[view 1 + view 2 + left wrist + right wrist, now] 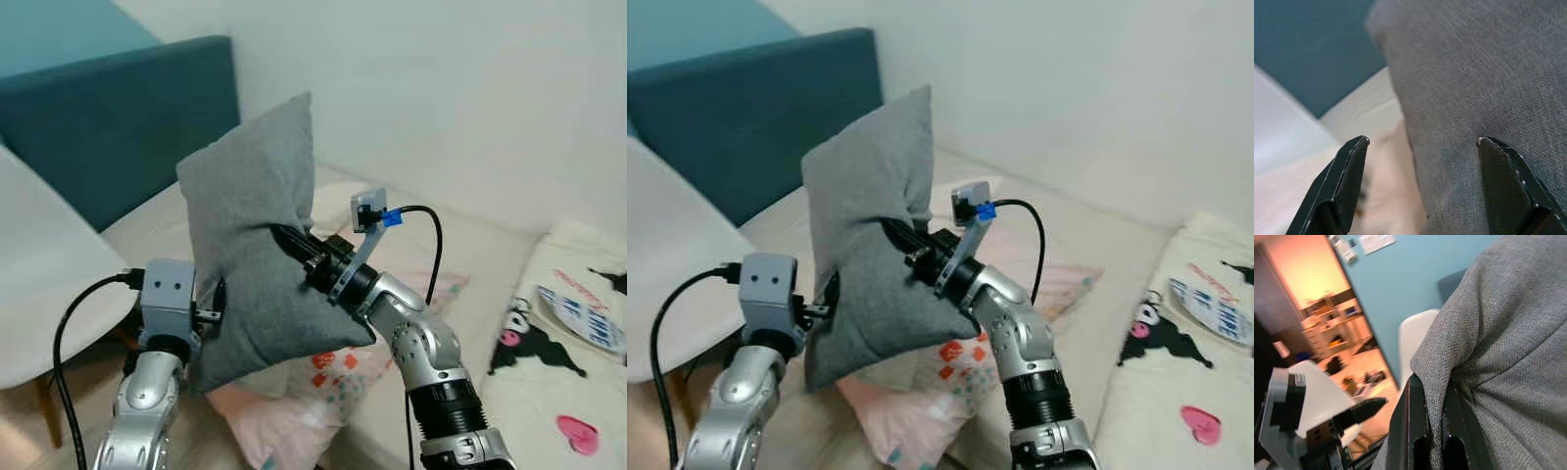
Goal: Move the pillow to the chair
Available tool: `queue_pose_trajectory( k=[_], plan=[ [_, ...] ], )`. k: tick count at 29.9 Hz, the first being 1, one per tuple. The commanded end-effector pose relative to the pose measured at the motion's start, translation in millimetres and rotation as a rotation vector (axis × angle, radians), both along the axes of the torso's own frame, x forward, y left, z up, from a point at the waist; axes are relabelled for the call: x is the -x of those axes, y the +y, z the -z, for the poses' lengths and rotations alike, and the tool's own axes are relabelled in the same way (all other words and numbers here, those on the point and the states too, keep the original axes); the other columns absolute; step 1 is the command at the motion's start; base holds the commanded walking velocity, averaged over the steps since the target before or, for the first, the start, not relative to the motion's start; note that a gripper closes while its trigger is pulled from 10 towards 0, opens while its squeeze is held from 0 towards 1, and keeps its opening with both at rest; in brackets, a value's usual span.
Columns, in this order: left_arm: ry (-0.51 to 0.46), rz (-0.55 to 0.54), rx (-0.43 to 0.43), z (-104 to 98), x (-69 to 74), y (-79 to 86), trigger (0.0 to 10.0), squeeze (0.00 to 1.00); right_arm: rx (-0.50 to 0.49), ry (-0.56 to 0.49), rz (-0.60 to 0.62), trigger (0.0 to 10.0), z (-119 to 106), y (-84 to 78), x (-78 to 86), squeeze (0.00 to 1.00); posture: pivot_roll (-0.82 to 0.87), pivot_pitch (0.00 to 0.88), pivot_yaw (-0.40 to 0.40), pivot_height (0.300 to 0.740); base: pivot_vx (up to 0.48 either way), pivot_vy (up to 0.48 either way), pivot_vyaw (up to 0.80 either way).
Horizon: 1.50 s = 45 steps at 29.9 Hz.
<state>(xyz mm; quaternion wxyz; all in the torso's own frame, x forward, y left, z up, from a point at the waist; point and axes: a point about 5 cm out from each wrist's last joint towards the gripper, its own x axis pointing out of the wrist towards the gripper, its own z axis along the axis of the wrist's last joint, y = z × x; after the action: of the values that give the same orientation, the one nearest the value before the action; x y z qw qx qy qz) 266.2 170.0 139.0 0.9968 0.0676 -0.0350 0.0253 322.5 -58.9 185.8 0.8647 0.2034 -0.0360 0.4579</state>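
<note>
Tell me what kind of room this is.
Probably a bedroom: a bed with a teal headboard, a cartoon-print blanket, a white chair, and a grey pillow held up by the right gripper.

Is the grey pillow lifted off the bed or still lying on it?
Lifted. The grey pillow hangs upright above the bed, its fabric pinched in the right hand; the open left hand is at its edge.

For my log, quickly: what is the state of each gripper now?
Left gripper: open, against the grey fabric pillow.
Right gripper: shut on a fold of the pillow.

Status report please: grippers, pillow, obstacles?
Right gripper shut on grey pillow, held above the bed. Left gripper open beside it. White chair at left.
</note>
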Motion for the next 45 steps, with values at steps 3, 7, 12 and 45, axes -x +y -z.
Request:
queue_pose_trajectory(
  k=[3, 7, 12, 45],
  plan=[
    [0.01, 0.009, -0.019, 3.1, -1.1, -0.9, 10.0, 0.0, -0.033, -0.075, -0.079, 0.0, -13.3, 7.6, 9.0, 0.0, 0.01, 0.0, -0.054, 0.74, 0.0, 0.0, 0.8],
    [0.018, 0.012, -0.016, 4.4, -1.4, -1.5, 10.0, 0.0, -0.016, -0.056, -0.097, 0.0, -4.4, 7.7, 11.0, 0.0, 0.01, 0.0, -0.053, 0.74, 0.0, 0.0, 0.8],
    [0.029, 0.038, -0.006, 6.2, -1.6, -4.0, 10.0, 0.0, 0.01, -0.036, -0.089, 0.0, 5.5, 5.7, 10.0, 0.0, 0.01, 0.0, -0.053, 0.74, 0.0, 0.0, 0.8],
    [0.081, 0.062, 0.206, 21.2, -2.2, 7.5, 10.0, 0.0, 0.194, 0.007, -0.057, 0.0, 46.3, -6.7, 13.3, 0.0, 0.0, 0.0, -0.06, 0.74, 0.0, 0.0, 0.8]
  ],
)
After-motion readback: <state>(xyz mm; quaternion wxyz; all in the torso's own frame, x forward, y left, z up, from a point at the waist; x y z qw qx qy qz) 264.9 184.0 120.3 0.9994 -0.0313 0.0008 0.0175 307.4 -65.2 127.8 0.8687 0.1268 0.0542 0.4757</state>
